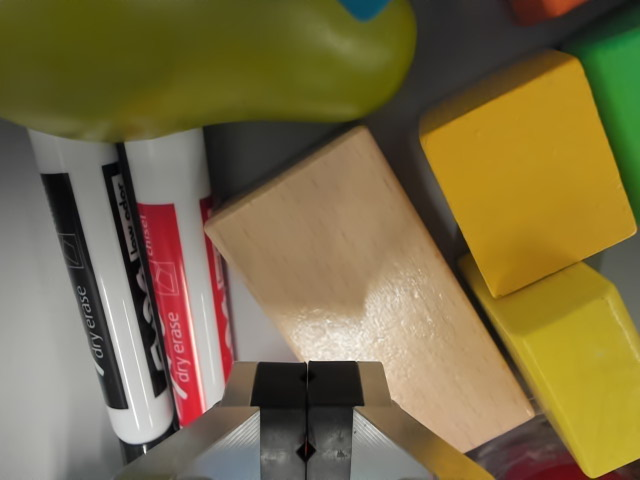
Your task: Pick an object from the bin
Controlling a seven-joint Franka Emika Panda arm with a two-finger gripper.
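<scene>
My gripper [307,400] sits at the bottom centre of the wrist view, its two black pads pressed together with nothing between them. Just beyond the pads lies a plain wooden plank [365,285], slanting from upper left to lower right. Two dry erase markers lie side by side at the wrist view's left, one with a black label [85,290] and one with a red label [175,290]. A large olive-green rounded object [200,60] covers the markers' far ends. Two yellow blocks [530,170] [580,370] lie at the wrist view's right.
A green block [618,90] sits at the right edge, an orange piece [545,8] at the top right and a blue bit [365,8] on the olive object. Something red [530,468] shows at the bottom right. The grey bin floor [470,50] shows between objects.
</scene>
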